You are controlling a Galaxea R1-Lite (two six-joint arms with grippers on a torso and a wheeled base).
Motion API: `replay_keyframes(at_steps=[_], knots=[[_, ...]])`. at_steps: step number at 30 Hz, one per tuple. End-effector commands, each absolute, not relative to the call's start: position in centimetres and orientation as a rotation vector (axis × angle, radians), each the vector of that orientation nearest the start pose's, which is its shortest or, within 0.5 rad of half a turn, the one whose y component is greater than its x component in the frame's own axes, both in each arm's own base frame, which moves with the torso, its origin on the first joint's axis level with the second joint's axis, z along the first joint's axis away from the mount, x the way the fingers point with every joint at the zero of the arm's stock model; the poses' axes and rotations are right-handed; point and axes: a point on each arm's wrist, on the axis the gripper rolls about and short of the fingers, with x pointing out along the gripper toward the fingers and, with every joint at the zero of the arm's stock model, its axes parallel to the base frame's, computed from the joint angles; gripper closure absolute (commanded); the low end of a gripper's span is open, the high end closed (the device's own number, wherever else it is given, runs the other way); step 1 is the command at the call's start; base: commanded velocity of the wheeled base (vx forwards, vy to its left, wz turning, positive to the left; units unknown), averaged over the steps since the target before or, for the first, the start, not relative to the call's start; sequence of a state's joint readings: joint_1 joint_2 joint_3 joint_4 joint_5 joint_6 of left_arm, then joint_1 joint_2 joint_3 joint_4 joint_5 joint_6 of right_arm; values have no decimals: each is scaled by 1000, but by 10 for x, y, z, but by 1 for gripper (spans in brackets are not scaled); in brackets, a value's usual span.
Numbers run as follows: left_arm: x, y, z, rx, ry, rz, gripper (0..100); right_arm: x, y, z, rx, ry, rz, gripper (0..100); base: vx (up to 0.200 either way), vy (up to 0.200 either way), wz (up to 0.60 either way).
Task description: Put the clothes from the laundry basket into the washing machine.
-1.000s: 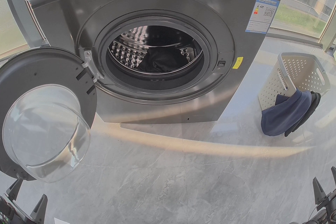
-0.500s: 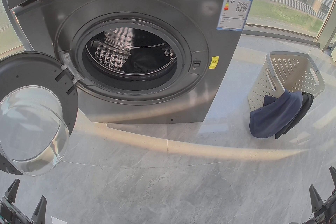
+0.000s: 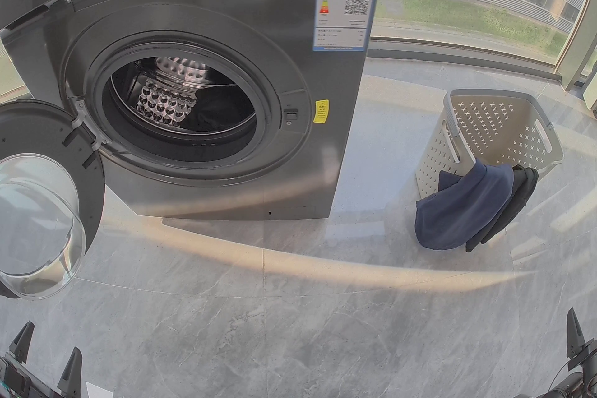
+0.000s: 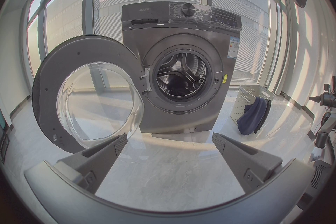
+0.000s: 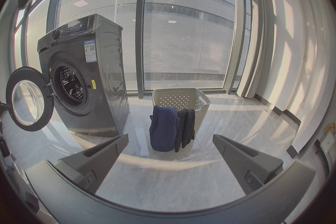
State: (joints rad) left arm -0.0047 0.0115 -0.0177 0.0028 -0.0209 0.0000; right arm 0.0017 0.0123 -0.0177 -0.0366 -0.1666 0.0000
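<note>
Washer (image 3: 205, 107), grey and front-loading, stands against tall windows (image 5: 189, 35) on a pale tiled floor (image 3: 298, 306), with plastic film over its control panel. Its round door (image 3: 37, 200), hinged on the washer's left as the robot faces it, hangs wide open with the glass bowl outward, leaving the drum mouth exposed. A dark garment (image 3: 217, 107) lies inside the drum. A white perforated basket (image 3: 491, 125) sits on the floor to the washer's right, near its front corner but apart from it. A navy garment (image 3: 460, 212) and a black garment (image 3: 507, 203) drape side by side over the basket's near rim and hang down its outer wall. A blue-edged label (image 3: 344, 12) and a small yellow sticker (image 3: 321, 111) mark the washer's front, right of the drum. The left gripper (image 4: 169, 134) and right gripper (image 5: 170, 135) sit low, well in front of the washer, each with fingers spread and empty.
</note>
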Motion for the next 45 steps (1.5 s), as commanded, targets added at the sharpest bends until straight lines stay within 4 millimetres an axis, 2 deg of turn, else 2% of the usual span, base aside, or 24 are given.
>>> replay_keyframes(at_steps=[1,45], knots=[[-23,0,75,-3,11,-17,0,-23,-1,76,28,1,-64,0,0,-200,0],[-23,0,76,8,8,-20,0,-23,-1,76,5,-2,-31,0,0,-200,0]])
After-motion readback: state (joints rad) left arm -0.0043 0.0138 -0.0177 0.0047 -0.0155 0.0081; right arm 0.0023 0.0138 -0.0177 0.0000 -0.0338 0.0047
